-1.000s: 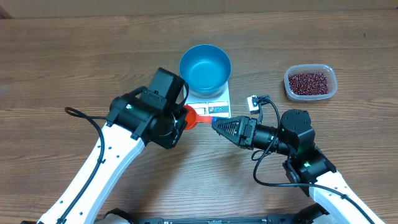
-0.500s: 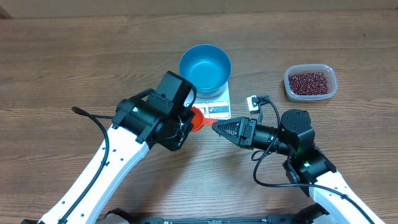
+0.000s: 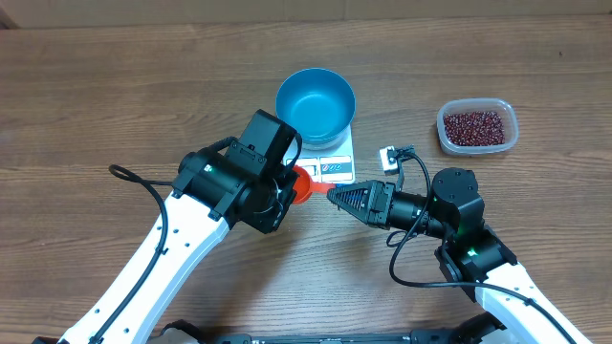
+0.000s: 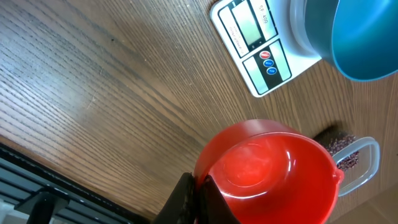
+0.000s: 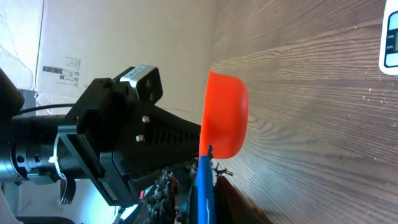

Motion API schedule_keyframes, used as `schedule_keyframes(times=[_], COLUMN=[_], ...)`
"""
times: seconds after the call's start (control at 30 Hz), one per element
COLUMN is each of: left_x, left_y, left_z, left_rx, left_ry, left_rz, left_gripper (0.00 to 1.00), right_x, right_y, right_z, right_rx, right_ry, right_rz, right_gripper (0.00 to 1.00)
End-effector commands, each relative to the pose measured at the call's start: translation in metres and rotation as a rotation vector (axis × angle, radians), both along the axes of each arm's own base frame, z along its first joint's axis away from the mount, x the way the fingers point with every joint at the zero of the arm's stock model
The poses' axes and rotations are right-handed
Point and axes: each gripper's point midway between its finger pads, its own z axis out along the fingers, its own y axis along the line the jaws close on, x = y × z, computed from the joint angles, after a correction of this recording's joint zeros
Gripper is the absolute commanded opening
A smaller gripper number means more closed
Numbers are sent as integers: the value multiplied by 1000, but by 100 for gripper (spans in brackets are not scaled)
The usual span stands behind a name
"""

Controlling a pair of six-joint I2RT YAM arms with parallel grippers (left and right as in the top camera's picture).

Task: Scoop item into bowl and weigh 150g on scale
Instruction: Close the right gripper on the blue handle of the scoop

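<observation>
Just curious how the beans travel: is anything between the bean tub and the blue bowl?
Nothing visible. Overhead, only bare table lies between the beans in their tub and the bowl on the scale.

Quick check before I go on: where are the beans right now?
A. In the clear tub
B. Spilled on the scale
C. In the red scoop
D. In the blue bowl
A: the beans lie heaped in the clear tub at the right of the overhead view, while the blue bowl and the red scoop both show bare insides.
</observation>
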Motion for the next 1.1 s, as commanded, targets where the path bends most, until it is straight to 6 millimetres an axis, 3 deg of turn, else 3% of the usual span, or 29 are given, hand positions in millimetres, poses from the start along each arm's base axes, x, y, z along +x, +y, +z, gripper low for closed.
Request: schedule_keyframes(times=[0.0, 0.5, 0.63, 0.67, 0.77, 0.8, 1.07], left_x=[3, 2, 2, 2, 1, 1, 1], left_y=[0, -1, -1, -1, -1, -1, -1], left_z=[5, 5, 5, 5, 4, 4, 4], left_rx=[2, -1, -1, -1, -1, 0, 1], left_ry=[-11, -8, -8, -8, -4, -2, -1], left_rz=[27, 25, 25, 25, 24, 24, 24], left_gripper=[4, 4, 4, 4, 4, 4, 5], right_x=[3, 3, 4, 4, 5, 6, 8], right_y=[2, 2, 2, 1, 1, 1, 0], right_z=[12, 11, 11, 11, 11, 10, 10], right_rx=[10, 7, 6, 6, 4, 3, 0], right_ry=[-37, -34, -34, -34, -34, -35, -36], right_rz=[-2, -6, -9, -10, -18, -22, -35], right_gripper=[19, 4, 4, 5, 30, 34, 35])
